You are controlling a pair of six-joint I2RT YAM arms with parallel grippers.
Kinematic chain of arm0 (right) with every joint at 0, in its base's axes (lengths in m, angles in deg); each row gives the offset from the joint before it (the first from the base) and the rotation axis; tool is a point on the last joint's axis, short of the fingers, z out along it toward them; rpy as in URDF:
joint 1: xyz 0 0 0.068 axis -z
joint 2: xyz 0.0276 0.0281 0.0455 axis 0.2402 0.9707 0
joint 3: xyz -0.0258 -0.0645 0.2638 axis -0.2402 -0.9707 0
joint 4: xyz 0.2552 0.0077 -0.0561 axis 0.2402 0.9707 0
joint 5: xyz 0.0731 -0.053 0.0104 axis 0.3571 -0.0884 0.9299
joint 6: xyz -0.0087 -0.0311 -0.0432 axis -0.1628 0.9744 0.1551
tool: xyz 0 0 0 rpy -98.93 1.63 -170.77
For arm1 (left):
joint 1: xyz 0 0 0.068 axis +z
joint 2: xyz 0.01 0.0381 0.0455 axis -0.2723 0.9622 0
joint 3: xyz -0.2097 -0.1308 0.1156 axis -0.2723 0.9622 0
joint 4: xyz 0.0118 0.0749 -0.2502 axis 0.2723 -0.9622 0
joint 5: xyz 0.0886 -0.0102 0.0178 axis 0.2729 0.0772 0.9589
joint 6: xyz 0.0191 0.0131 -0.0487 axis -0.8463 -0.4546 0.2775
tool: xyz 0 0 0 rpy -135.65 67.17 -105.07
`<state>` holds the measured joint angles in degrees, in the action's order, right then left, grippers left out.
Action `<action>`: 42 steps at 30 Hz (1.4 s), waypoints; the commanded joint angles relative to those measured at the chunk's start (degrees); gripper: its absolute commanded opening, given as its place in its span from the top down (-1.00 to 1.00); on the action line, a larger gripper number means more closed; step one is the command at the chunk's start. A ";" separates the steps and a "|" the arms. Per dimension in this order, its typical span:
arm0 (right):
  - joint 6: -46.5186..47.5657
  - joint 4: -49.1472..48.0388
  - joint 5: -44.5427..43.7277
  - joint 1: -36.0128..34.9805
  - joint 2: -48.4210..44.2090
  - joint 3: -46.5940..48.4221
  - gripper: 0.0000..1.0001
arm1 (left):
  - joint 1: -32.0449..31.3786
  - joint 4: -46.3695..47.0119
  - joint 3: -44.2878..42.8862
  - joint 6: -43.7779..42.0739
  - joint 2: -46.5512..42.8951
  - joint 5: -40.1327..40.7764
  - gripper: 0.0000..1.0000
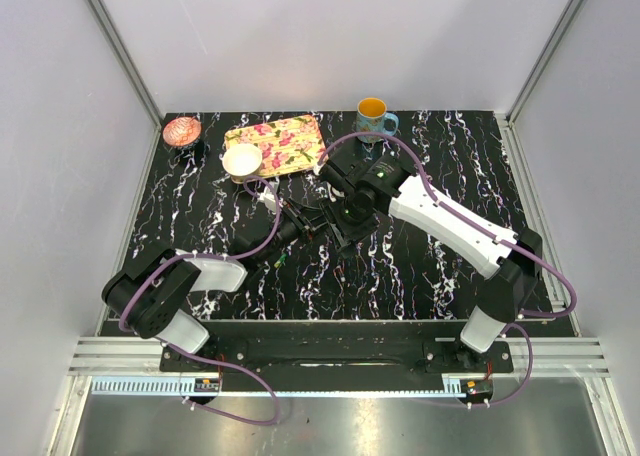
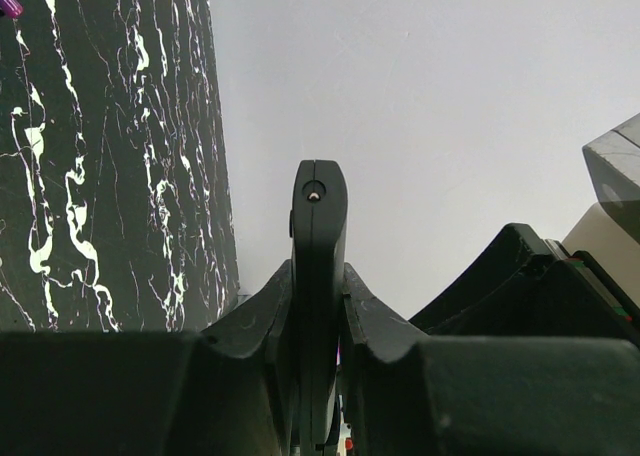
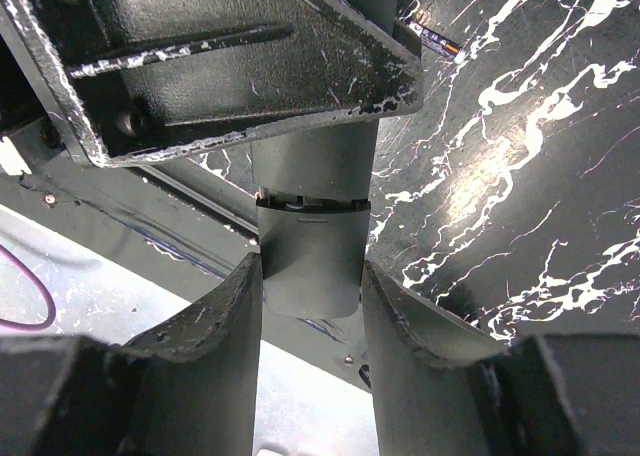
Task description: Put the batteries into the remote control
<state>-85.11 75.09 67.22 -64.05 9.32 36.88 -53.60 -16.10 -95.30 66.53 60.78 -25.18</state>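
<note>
Counter (image 1: 450,166) showing glossy black marble-look top, white veining, glare patches. Remote control (image 2: 318,266) looking like smooth matt black plastic. Left gripper: fingers (image 3: 205,346) showing grainy matt black surface, edges scuffed pale. Tray (image 1: 290,141) at far edge showing glossy floral print. Mug (image 1: 373,117) looking glazed, shiny. Bowl (image 1: 182,131) at far-left corner gleaming coppery. Rail (image 1: 340,354) along near edge looking like brushed metal. Walls (image 1: 330,36) looking matt white.

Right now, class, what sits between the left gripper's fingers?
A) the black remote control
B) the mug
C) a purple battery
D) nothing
A: the left wrist view shows the remote control, edge-on, clamped between the fingers of the left gripper.
</note>
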 commanded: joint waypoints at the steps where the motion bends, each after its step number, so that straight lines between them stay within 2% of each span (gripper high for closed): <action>1: 0.67 0.43 -4.17 -0.21 0.04 2.18 0.26 | -0.78 7.25 -1.20 2.51 -1.31 -0.21 1.00; 17: 0.50 0.25 -3.91 -0.21 -0.13 2.53 -0.04 | -0.78 7.60 -1.11 2.69 -1.05 -0.21 1.00; 42: -0.91 -1.42 0.31 -0.21 0.13 3.67 0.02 | -0.78 6.90 -1.81 2.34 -0.78 -0.48 1.00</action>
<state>-85.44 75.29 66.71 -64.16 9.37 37.91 -53.95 -15.49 -95.32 67.16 60.78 -25.12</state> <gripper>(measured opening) 0.493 0.220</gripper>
